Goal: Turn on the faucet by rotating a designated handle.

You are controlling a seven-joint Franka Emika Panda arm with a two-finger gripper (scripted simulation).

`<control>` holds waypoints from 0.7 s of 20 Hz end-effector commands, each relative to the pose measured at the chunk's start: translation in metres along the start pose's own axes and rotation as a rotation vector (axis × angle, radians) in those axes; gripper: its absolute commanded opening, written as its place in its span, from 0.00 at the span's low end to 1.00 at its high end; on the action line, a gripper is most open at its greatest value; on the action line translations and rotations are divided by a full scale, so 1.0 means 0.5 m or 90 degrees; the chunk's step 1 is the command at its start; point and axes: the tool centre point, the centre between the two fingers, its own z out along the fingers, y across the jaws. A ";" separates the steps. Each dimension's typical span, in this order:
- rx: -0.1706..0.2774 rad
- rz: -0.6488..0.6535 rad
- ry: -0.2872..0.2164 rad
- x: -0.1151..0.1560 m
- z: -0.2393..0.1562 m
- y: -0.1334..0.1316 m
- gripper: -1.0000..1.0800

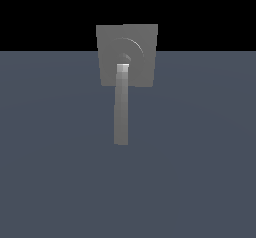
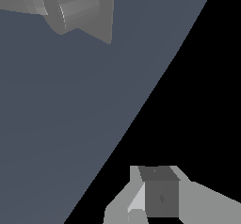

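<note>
The faucet (image 1: 127, 54), a grey square block with a raised ring on its face, stands on the blue-grey surface (image 1: 200, 157) toward the far edge in the exterior view. Its handle (image 1: 121, 107), a long straight bar, reaches from the ring's middle toward the camera, brightest at the ring end. In the wrist view the faucet (image 2: 87, 9) sits well apart from the tool (image 2: 157, 197), of which only grey blocky parts show; whether it is open or closed I cannot tell
</note>
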 end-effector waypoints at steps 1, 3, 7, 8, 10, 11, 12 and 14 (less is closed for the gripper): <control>-0.064 -0.070 -0.036 0.016 -0.028 0.013 0.00; -0.112 -0.128 -0.068 0.032 -0.051 0.021 0.00; -0.199 -0.250 -0.139 0.074 -0.094 0.029 0.00; -0.220 -0.281 -0.157 0.086 -0.105 0.030 0.00; -0.259 -0.345 -0.197 0.113 -0.124 0.029 0.00; -0.277 -0.378 -0.217 0.127 -0.134 0.028 0.00; -0.295 -0.411 -0.238 0.142 -0.143 0.026 0.00; -0.329 -0.478 -0.281 0.175 -0.159 0.020 0.00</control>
